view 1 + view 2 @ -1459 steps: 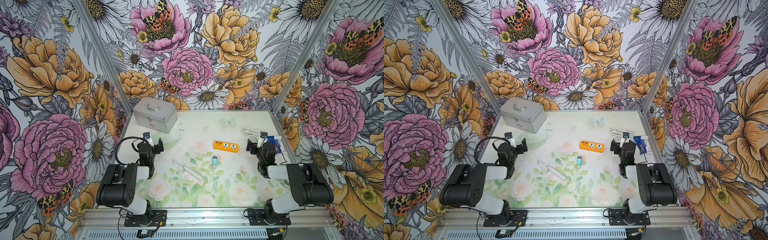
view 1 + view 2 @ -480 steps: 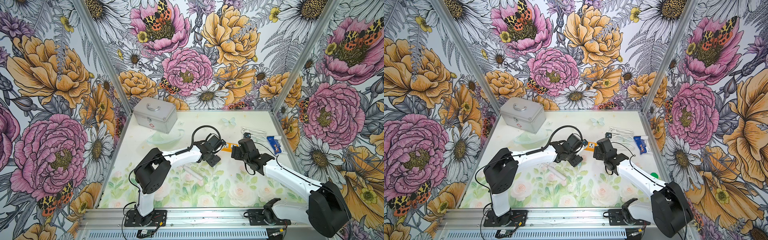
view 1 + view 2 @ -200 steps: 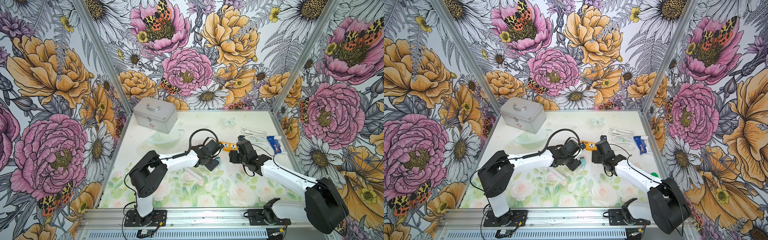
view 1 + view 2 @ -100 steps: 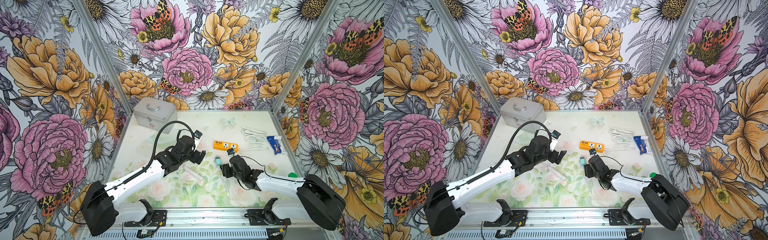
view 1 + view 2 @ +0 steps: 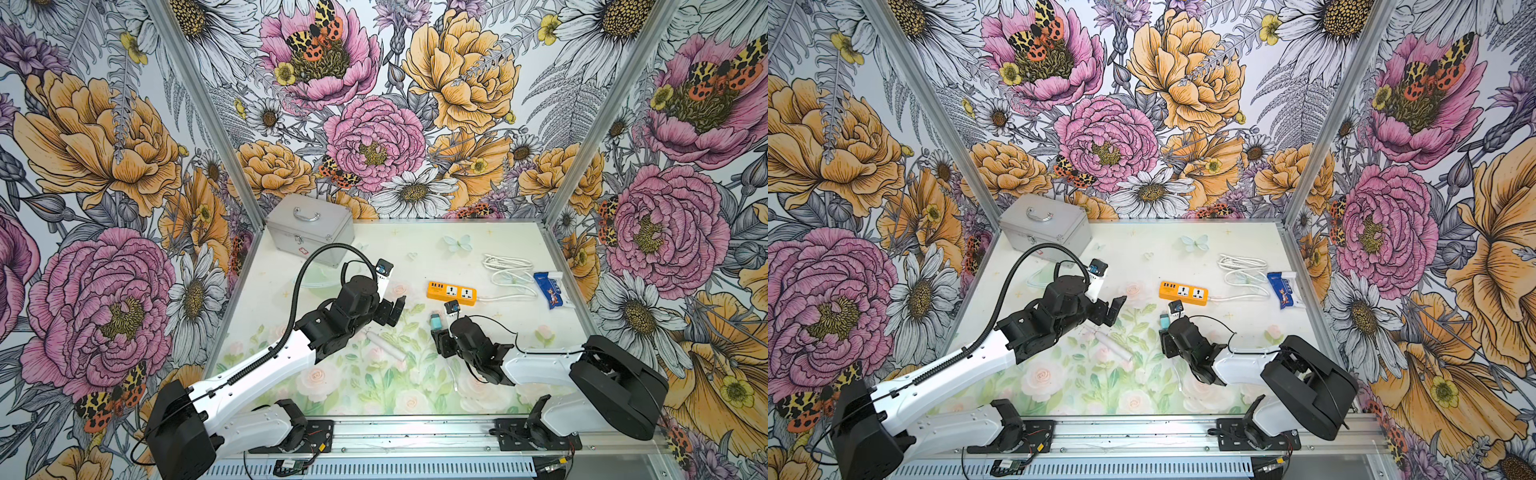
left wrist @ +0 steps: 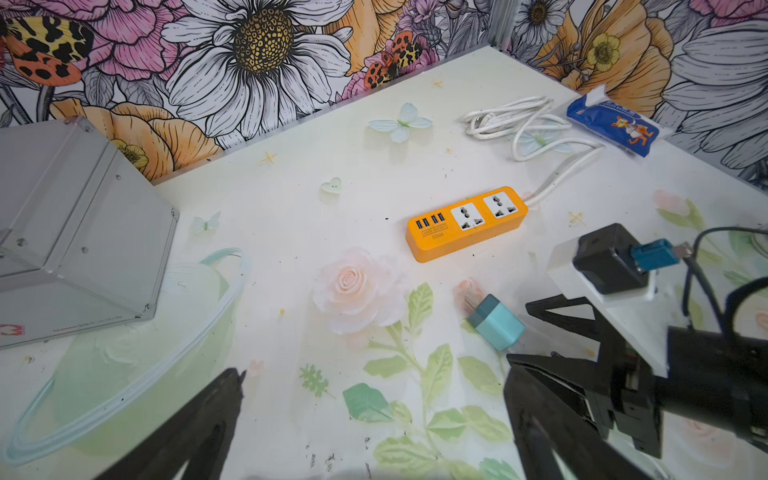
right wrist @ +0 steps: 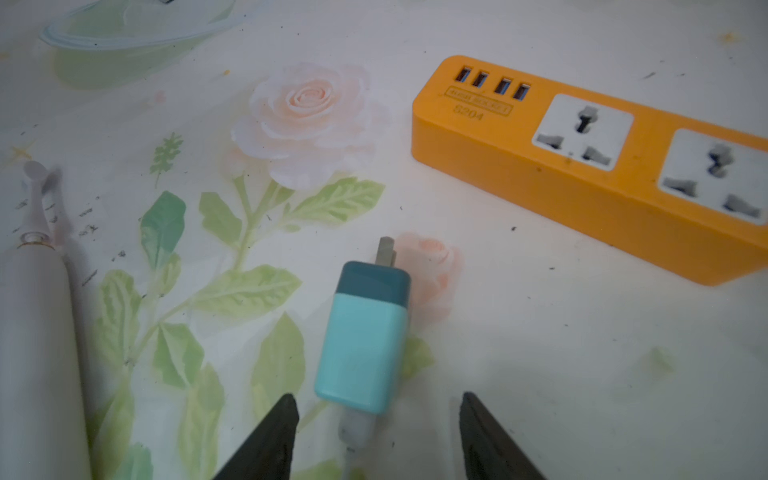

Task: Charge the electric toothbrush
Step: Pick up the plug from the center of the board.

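Contact with the electric toothbrush (image 5: 386, 344) is made by neither pincer: it is laid flat on the desk (image 5: 498, 237) between the two arms, near the teal plug adapter (image 5: 435, 321). The left pincer (image 5: 394, 309) is held wide open and empty above the desk near the brush-head end. The right pincer (image 7: 378, 397) is spread open, one fingertip to each side of the adapter's cable end with gaps left, near the orange power strip (image 7: 582, 199).

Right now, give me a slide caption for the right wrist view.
Open right end effector poised at the teal plug adapter, orange power strip ahead, toothbrush alongside.
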`<state>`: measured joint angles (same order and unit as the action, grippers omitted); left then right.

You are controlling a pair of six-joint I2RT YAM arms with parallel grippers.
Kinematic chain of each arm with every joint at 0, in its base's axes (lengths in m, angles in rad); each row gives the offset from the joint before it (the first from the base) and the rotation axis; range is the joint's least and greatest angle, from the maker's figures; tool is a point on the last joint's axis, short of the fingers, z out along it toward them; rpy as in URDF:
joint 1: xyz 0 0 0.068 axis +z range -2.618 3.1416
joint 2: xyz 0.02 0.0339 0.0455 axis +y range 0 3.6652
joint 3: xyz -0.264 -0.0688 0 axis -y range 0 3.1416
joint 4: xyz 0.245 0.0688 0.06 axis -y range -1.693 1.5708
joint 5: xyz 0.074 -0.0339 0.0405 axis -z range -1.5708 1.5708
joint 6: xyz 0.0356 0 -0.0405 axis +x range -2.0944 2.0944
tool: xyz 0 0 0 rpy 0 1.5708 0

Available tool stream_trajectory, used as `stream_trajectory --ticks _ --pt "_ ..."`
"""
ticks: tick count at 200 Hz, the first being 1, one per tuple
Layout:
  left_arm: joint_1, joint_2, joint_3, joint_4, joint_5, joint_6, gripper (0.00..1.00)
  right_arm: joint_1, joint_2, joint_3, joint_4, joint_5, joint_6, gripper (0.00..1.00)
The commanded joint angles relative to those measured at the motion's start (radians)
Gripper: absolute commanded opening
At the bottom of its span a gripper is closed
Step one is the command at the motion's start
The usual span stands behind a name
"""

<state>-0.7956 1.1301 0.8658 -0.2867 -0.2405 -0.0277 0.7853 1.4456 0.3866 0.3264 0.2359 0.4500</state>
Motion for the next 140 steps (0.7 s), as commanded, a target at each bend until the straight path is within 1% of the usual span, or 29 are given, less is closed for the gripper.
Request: stream_trajectory --ticks 1,48,58,68,92,108,125,140 --pt "0.012 -0.030 -0.013 0.026 -0.027 -0.014 0.99 0.003 0.035 0.037 0.053 0.039 -0.018 0.61" --pt "0.015 -0.045 -0.025 0.029 -0.032 -0.023 0.98 0.002 0.082 0.066 0.077 0.041 -0.035 0.54" --pt "0.015 -0.047 -0.029 0.031 -0.030 -0.022 0.99 0.002 0.091 0.075 0.069 0.043 -0.037 0.48" --pt "0.018 -0.048 -0.033 0.032 -0.033 -0.025 0.99 0.002 0.098 0.082 0.056 0.040 -0.043 0.37" --pt "0.021 -0.045 -0.034 0.032 -0.022 -0.024 0.99 0.003 0.103 0.102 0.004 0.037 -0.051 0.17" --pt "0.024 -0.041 -0.034 0.033 -0.021 -0.023 0.99 0.003 0.083 0.118 -0.051 0.041 -0.057 0.00" --pt "0.027 -0.033 -0.032 0.035 -0.012 -0.025 0.99 0.002 0.039 0.157 -0.158 0.035 -0.084 0.00" --pt "0.029 -0.022 -0.031 0.039 -0.011 -0.031 0.99 0.002 -0.010 0.216 -0.300 0.034 -0.138 0.00"
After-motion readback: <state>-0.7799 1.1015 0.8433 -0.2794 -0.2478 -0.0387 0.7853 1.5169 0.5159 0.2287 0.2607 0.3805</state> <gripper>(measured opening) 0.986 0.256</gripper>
